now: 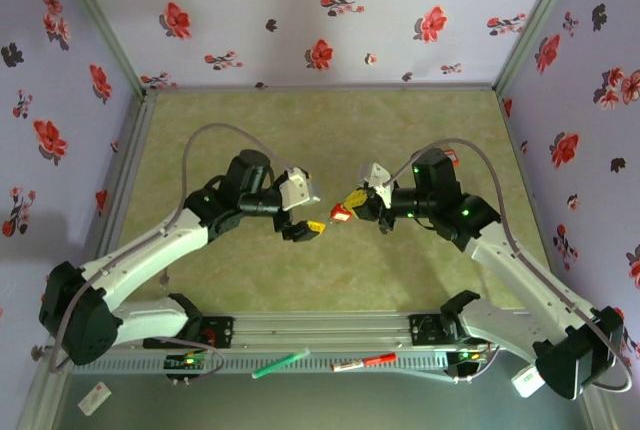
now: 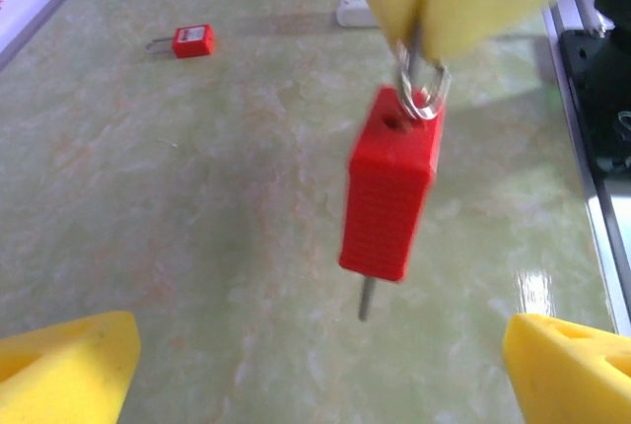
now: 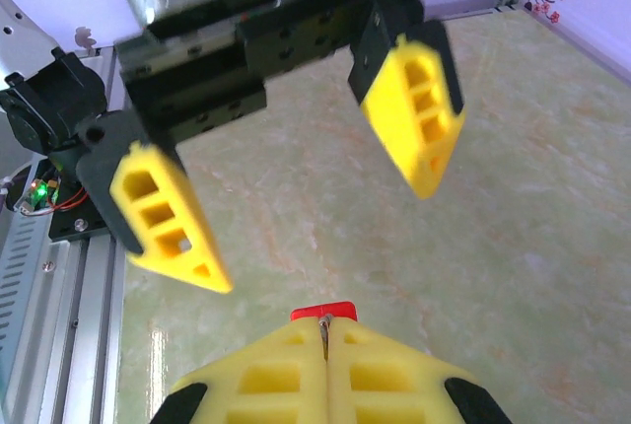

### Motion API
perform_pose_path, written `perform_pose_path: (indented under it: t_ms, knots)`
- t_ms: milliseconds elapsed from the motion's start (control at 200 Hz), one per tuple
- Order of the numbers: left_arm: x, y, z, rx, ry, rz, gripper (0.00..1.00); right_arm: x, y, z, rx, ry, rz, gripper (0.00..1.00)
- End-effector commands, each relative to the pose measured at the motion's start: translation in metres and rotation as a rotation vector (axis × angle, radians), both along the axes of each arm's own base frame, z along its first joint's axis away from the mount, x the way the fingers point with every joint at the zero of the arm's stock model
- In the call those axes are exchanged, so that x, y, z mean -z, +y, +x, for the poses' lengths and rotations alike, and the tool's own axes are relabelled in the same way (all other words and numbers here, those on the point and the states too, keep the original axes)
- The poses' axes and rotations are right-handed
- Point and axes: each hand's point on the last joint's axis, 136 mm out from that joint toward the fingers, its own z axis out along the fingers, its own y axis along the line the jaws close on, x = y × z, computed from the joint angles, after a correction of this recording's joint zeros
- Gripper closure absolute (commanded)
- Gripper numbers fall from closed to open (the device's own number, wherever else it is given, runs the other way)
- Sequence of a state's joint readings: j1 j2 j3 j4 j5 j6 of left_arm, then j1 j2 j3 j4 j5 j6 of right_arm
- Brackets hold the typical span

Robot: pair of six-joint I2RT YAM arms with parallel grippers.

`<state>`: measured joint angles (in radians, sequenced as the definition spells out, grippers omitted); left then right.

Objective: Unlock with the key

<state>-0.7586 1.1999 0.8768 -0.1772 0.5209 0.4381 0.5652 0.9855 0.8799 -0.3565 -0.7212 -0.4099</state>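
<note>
A red padlock hangs by the key in its keyhole, shackle pointing down, from my right gripper (image 3: 324, 330), which is shut on the key. In the top view the padlock (image 1: 341, 215) hangs between the two arms above the middle of the table. My left gripper (image 2: 320, 330) faces it with its yellow fingers (image 3: 168, 217) spread wide and nothing between them. They stand apart from the padlock. Another red padlock (image 2: 192, 40) lies flat on the table farther off, beside the right arm (image 1: 452, 157).
A small white object (image 2: 353, 10) lies on the table beyond the hanging padlock. The aluminium rail (image 1: 320, 330) with the arm bases runs along the near edge, with a green pen (image 1: 280, 363) and a red marker (image 1: 363, 361) in front. Floral walls enclose the table.
</note>
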Motion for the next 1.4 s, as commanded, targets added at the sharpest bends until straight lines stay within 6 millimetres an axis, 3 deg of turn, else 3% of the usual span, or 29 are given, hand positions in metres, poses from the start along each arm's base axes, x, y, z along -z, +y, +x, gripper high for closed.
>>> perform_pose_path:
  t_ms: [0, 285, 495, 640, 795, 870, 1080, 1395]
  knots:
    - [-0.015, -0.021, -0.003, 0.035, -0.041, -0.118, 0.01, -0.012, 0.001, -0.001, -0.002, -0.037, 0.035, 1.0]
    - [-0.022, -0.045, 0.014, -0.004, -0.029, -0.19, 0.0, -0.016, 0.0, -0.005, -0.001, -0.038, 0.054, 1.0]
    - [-0.015, -0.056, 0.009, 0.02, -0.005, -0.175, 0.11, -0.015, -0.001, -0.005, 0.004, -0.03, 0.054, 1.0]
    - [-0.013, -0.061, 0.008, 0.022, 0.001, -0.177, 0.24, -0.013, 0.0, -0.005, 0.002, -0.023, 0.061, 1.0]
    - [-0.011, -0.066, 0.011, 0.018, 0.008, -0.175, 0.48, -0.014, 0.0, -0.006, 0.007, -0.021, 0.066, 1.0]
    - [-0.01, -0.068, 0.01, 0.02, 0.01, -0.18, 0.52, -0.014, -0.001, -0.006, 0.013, -0.019, 0.072, 1.0]
    - [-0.016, -0.071, 0.009, 0.033, 0.004, -0.189, 1.0, -0.005, -0.002, -0.008, 0.015, 0.0, 0.063, 1.0]
    - [-0.044, -0.07, 0.005, 0.047, 0.004, -0.232, 1.0, 0.014, -0.005, -0.02, 0.007, 0.056, 0.031, 1.0]
